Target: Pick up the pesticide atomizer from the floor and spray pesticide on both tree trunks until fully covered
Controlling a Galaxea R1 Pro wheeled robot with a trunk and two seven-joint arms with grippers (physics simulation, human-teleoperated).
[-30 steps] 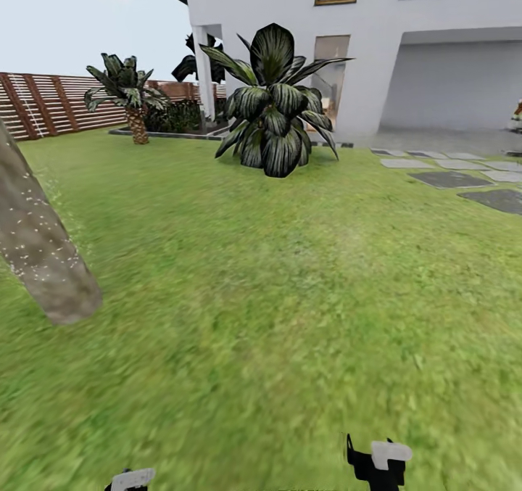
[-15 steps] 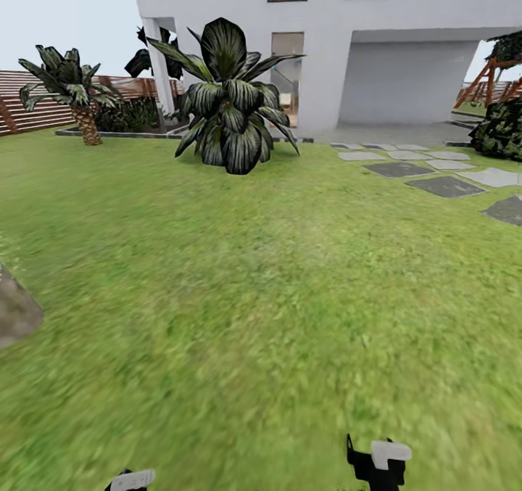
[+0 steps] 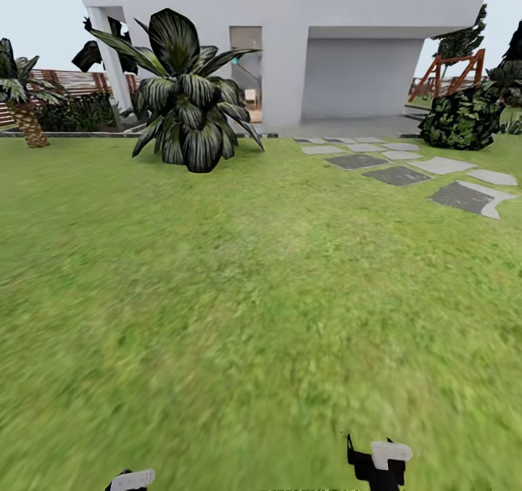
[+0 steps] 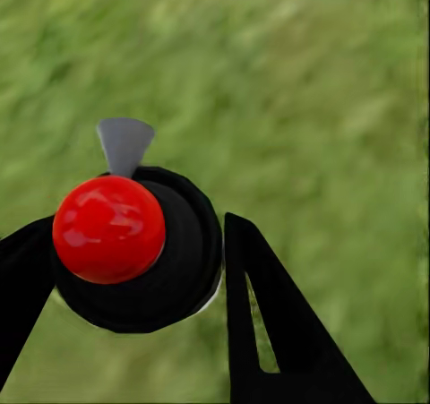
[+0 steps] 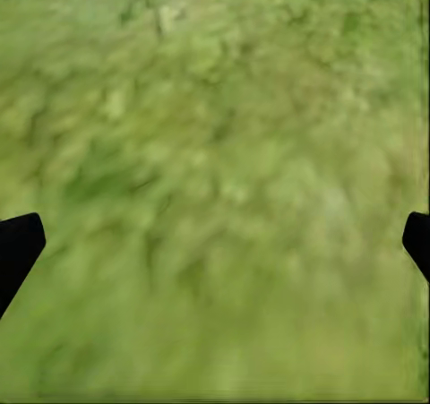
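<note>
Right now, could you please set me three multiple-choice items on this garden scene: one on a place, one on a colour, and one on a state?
1. Where do the grey stepping stones lie in the head view?
A. On the right, leading toward the white house
B. On the left by the fence
C. Directly under the arms

2. What colour is the round top of the pesticide atomizer?
A. Yellow
B. Red
C. White

3. What state is the right gripper in?
A. Shut on a bottle
B. Shut on a leaf
C. Open, fingers wide apart over grass

Answers:
1. A, the stones trail across the lawn on the right, up to the house front.
2. B, the left wrist view shows a glossy red ball between the left gripper fingers.
3. C, only grass shows between its two dark fingers.
</note>
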